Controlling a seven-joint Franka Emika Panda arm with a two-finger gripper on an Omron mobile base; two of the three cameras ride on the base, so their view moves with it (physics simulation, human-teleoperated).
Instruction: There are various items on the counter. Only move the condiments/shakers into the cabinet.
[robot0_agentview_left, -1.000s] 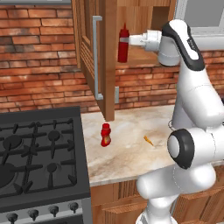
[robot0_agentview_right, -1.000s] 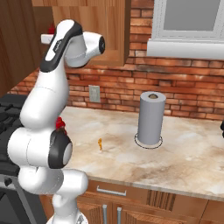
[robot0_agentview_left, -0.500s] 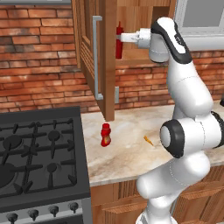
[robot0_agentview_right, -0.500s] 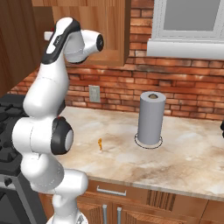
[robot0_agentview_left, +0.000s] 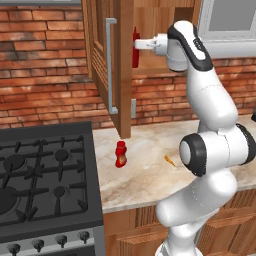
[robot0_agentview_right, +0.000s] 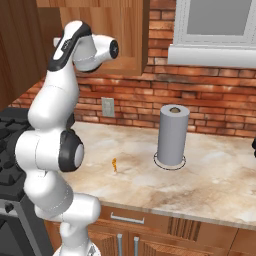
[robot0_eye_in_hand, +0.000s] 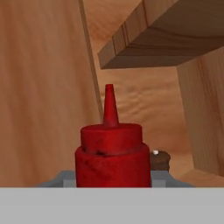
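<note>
Already inside the open cabinet (robot0_agentview_left: 121, 70), the slim red bottle (robot0_eye_in_hand: 112, 153) sits clamped upright between the jaws, its nozzle pointing up under a shelf (robot0_eye_in_hand: 162, 39), with the brown shaker (robot0_eye_in_hand: 159, 160) just behind it. It looks light and stiff, though smooth-sided, so a hold around its body suits it best. On the counter (robot0_agentview_left: 150, 175) the curvy red bottle (robot0_agentview_left: 120, 153) and the carrot piece (robot0_agentview_left: 170, 160) wait, well apart.

No lettering, label, brand mark or number can be read on anything here, not even on the slim red cylindrical bottle (robot0_eye_in_hand: 112, 155) or the curvy red squeeze bottle (robot0_agentview_left: 120, 154).
</note>
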